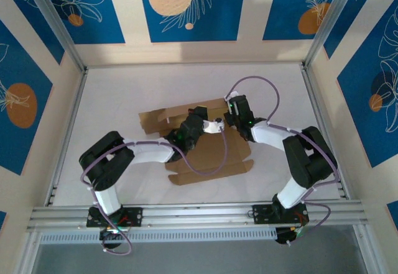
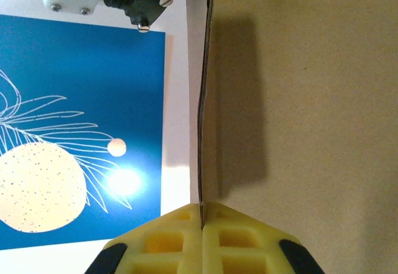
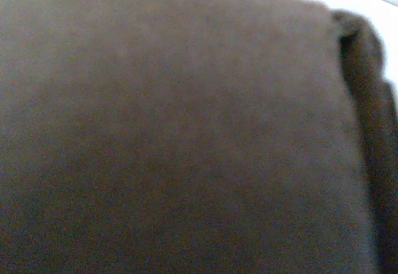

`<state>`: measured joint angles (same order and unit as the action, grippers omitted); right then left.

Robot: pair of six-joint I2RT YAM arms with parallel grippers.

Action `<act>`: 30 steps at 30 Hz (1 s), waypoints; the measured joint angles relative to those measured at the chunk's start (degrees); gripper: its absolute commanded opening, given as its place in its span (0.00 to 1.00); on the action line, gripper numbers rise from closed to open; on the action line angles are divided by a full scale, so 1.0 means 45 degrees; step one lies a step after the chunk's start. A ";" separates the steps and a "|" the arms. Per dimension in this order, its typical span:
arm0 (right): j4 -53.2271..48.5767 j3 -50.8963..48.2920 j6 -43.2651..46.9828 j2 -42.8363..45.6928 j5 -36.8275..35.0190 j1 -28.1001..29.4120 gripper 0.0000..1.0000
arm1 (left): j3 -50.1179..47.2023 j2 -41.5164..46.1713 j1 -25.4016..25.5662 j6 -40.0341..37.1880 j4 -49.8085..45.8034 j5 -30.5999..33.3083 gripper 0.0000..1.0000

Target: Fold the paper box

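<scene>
1 paper box (image 1: 233,156), 2 arms (image 1: 149,151)

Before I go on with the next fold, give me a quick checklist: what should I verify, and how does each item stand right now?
1. Left gripper grip on the paper box: ok, its yellow fingers are shut on a thin panel edge.
2. Right gripper grip: cannot tell. It sits at the box's far edge, and its wrist view is blurred cardboard.
3. Pinched edge straight, not buckled: ok in the left wrist view.
4. Box well inside the table edges: ok.
5. Clearance between the two grippers: cannot tell, they are close together.
6. Purple cable off the box: not ok, it loops over the cardboard.
</scene>
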<state>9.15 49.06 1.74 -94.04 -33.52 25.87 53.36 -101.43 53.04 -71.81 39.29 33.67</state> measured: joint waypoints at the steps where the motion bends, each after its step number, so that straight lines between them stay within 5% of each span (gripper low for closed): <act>1: -0.0126 0.0185 -0.0180 -0.0151 -0.0282 0.0107 0.08 | 0.0019 0.0000 0.0000 0.0034 -0.0068 0.0068 0.00; 6: -0.0282 0.0719 -0.0525 -0.0651 -0.1141 0.0491 0.15 | 0.0126 0.0000 0.0000 0.0223 -0.0287 0.0432 0.00; 10: -0.0219 0.0612 -0.0228 -0.0612 -0.1122 0.0437 0.38 | 0.0131 0.0000 0.0058 0.0219 -0.0364 0.0457 0.00; 17: -0.0034 -0.1020 0.0403 0.1151 0.0680 -0.0831 0.60 | 0.0141 -0.0209 0.0486 0.0053 0.0049 0.0393 0.00; 30: -0.0432 -0.2516 0.1282 0.4721 0.4609 -0.1345 0.68 | 0.0345 -0.0758 0.0578 -0.0525 0.0816 0.0544 0.00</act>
<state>7.20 37.74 7.51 -72.79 -12.78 19.81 54.92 -104.84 55.64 -74.17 42.96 36.12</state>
